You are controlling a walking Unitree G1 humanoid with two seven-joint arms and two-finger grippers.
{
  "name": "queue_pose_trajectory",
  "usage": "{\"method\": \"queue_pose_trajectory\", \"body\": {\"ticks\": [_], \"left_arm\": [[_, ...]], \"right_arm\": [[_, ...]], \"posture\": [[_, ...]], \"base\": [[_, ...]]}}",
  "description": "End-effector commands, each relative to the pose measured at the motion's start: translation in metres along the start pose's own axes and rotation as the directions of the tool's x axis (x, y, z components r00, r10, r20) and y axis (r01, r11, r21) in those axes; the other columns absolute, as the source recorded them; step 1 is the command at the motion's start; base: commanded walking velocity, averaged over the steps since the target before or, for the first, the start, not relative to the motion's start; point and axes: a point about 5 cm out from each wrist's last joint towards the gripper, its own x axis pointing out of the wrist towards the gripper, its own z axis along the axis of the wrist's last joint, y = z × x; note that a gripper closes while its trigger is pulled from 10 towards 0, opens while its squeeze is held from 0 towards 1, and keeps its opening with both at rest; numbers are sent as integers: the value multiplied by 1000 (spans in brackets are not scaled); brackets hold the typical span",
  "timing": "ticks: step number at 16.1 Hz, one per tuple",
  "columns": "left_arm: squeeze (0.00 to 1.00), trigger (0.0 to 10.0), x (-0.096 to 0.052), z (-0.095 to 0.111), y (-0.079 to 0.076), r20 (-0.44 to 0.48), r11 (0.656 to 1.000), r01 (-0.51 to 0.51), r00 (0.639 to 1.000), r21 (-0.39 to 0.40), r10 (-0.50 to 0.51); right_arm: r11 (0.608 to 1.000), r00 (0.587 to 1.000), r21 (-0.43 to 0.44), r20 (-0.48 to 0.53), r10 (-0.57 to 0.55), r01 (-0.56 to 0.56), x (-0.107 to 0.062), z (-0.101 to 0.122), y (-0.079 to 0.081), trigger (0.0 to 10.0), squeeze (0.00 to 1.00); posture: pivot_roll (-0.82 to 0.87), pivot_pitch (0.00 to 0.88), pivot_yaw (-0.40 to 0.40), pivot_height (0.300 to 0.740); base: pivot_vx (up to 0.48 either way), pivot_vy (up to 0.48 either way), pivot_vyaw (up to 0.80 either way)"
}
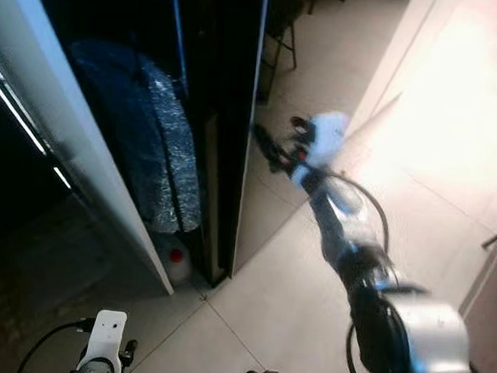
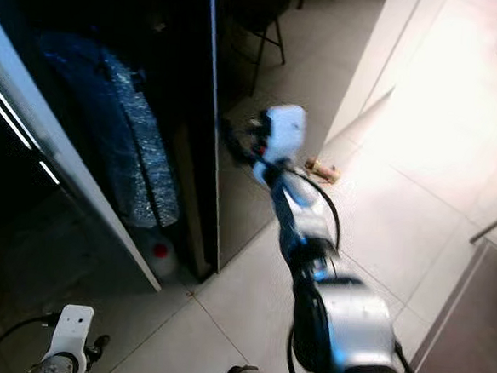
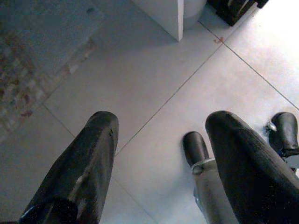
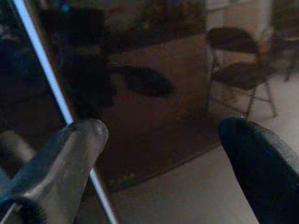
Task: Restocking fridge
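Observation:
The fridge stands ahead on my left with a dark glossy door (image 1: 233, 109) and a white side panel (image 1: 80, 149). Between them is a dark opening holding a silvery blue padded bag (image 1: 153, 146), with a red-capped white bottle (image 1: 175, 262) at its foot. My right gripper (image 1: 264, 143) reaches out to the dark door's free edge. Its fingers are open, and the door's pale edge strip (image 4: 56, 93) runs just beside one fingertip (image 4: 84, 135), with nothing held. My left gripper (image 3: 161, 126) hangs low, open, pointing at the tiled floor.
A dark folding chair (image 4: 238, 70) is reflected in the door. A white wall (image 2: 377, 50) is on the right, with a small brown object (image 2: 322, 169) on the floor near it. A rug (image 3: 28, 79) lies to the left, and my feet (image 3: 195, 147) are below.

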Motion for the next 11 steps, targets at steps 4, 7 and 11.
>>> {"method": "queue_pose_trajectory", "body": {"ticks": [4, 7, 11], "left_arm": [[0, 10000, -4, -15, 0, -47, 1000, 0, 999, 14, 1], [0, 10000, -5, -17, 2, -54, 1000, 0, 999, 19, 1], [0, 10000, -4, -16, 0, -59, 1000, 12, 998, 20, -10]], "right_arm": [[951, 946, 27, 98, -309, 308, -60, -14, -53, 10000, 0], [851, 837, -11, -172, -520, 526, -140, -81, -81, 10000, 0], [748, 491, -127, -680, -544, 652, -250, -171, -58, 10000, 0]], "posture": [[-120, 178, -47, 740], [-137, 180, -47, 740], [-141, 172, -43, 740]], "base": [[0, 0, 0], [0, 0, 0], [0, 0, 0]]}}
